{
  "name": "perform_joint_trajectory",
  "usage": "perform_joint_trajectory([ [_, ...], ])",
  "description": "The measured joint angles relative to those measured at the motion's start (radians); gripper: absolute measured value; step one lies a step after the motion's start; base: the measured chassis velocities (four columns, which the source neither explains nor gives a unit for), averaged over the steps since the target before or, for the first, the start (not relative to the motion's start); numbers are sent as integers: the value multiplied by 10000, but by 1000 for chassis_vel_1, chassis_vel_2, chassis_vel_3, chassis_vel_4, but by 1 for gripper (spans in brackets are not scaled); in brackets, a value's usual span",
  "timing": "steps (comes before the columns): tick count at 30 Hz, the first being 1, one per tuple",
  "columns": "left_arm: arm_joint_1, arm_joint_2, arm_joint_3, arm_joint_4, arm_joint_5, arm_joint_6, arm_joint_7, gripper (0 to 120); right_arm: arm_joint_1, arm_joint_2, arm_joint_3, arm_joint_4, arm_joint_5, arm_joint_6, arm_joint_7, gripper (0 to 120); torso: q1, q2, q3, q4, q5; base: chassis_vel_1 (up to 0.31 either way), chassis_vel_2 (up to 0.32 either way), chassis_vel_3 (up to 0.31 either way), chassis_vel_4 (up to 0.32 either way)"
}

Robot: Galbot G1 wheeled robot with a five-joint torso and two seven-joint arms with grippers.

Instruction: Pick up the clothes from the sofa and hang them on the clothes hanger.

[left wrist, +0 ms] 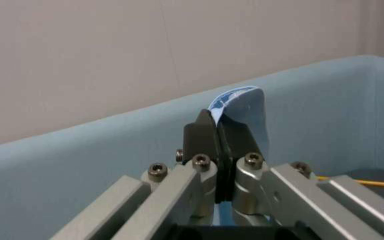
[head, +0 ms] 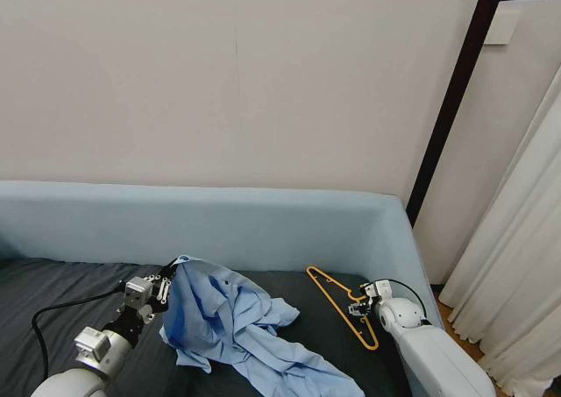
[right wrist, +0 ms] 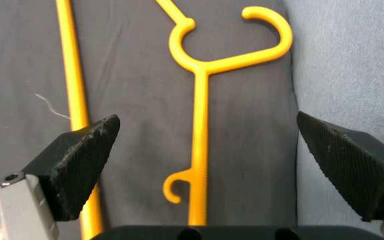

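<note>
Nearest, the left gripper [head: 160,289] is clamped tight on an edge of the blue shirt [head: 237,327], holding that corner up while the rest lies crumpled on the dark seat [head: 53,283]. The left wrist view shows the cloth pinched between its closed fingers. To the right, the right gripper [head: 358,305] hovers spread wide over the orange hanger [head: 337,305]. The right wrist view shows the hanger's long axis running away toward the sofa back [head: 219,226], with the hook sticking out to the right at mid-length. Beyond are a plain wall [head: 219,81] and a white curtain [head: 517,301].

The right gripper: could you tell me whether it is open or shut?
Open: the right gripper has its fingers wide apart, with the orange hanger lying between them.
</note>
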Motion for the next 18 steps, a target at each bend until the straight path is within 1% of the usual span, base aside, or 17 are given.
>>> perform_joint_trajectory([
  [5, -10, -17, -12, -2, -7, -2, -36, 0, 104, 163, 83, -557, -490, 222, -334, 99, 0, 0, 0, 1, 0, 0, 0, 0, 0],
  [8, -37, -50, 12, 52, -7, -8, -49, 0, 138, 316, 94, -809, -853, 275, -443, 90, 0, 0, 0, 1, 0, 0, 0, 0, 0],
  [9, -37, -50, 12, 52, -7, -8, -49, 0, 138, 316, 94, -809, -853, 275, -443, 90, 0, 0, 0, 1, 0, 0, 0, 0, 0],
  [10, -52, -56, 28, 66, -7, -9, -52, 0, 151, 363, 95, -887, -961, 276, -445, 87, 0, 0, -1, 2, 0, 0, 0, 0, 0],
  [11, -73, -59, 43, 78, -7, -9, -56, 0, 169, 420, 109, -998, -1094, 276, -444, 81, 0, 0, -1, 2, -2, 0, 0, 0, 0],
  [13, -99, -59, 55, 91, -7, -11, -67, 0, 209, 511, 148, -1194, -1212, 276, -445, 74, 0, 0, 0, 0, -1, 0, 0, 0, 0],
  [14, -105, -54, 59, 92, -9, -11, -70, 0, 245, 562, 174, -1309, -1232, 276, -448, 67, 0, 0, -1, 1, -1, 0, 0, 0, 0],
  [15, -105, -54, 59, 92, -9, -11, -70, 0, 245, 562, 174, -1309, -1232, 276, -448, 67, 0, 0, -1, 1, -1, 0, 0, 0, 0],
  [18, -117, -19, 60, 99, -24, -12, -80, 0, 303, 605, 202, -1459, -1229, 271, -516, 54, 0, 1, -2, 3, 0, 0, 0, 0, 0],
])
